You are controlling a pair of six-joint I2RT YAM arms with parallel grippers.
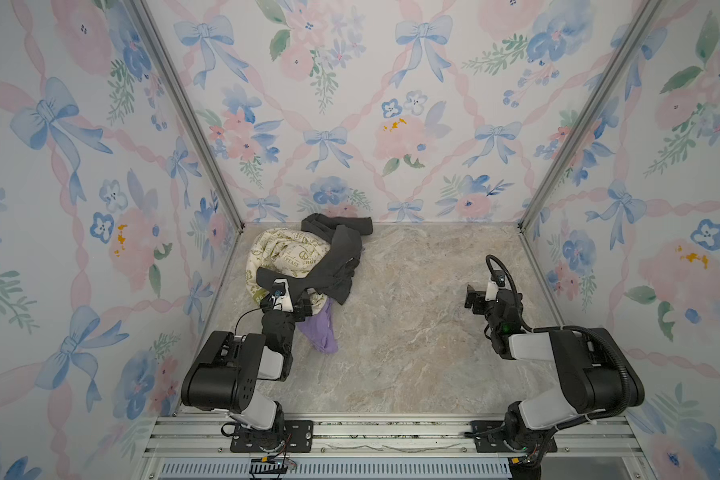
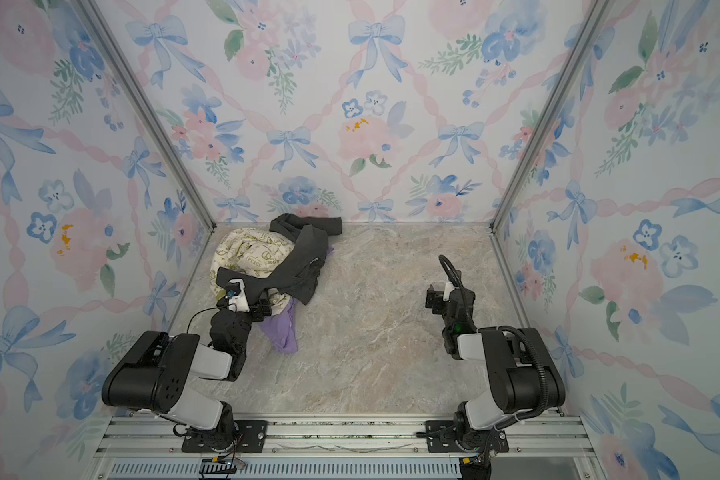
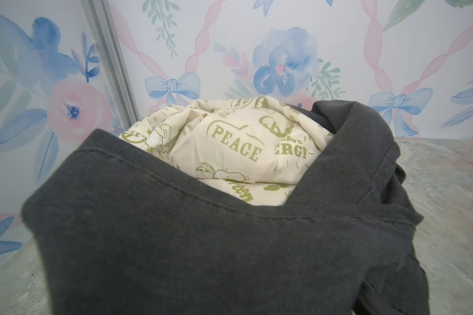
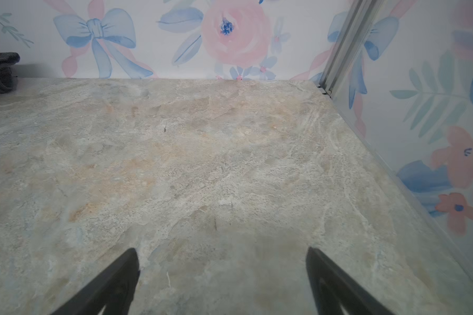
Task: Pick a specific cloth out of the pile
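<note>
While my left gripper (image 1: 304,309) hangs at the near edge of the pile (image 1: 292,257) with its jaws spread wide and nothing in them, my right gripper (image 1: 472,298) waits equally wide and empty over bare table (image 1: 412,332), well apart. Just beside my left gripper lies the cloth (image 1: 319,332), lavender, mostly buried beneath the dark grey garment (image 1: 333,266) and the cream peace-print fabric (image 1: 283,249), one crumpled end spilling toward me. It looks light, limp and stretchy, so I would pinch that exposed end and draw slowly, lest the grey garment drag along.
</note>
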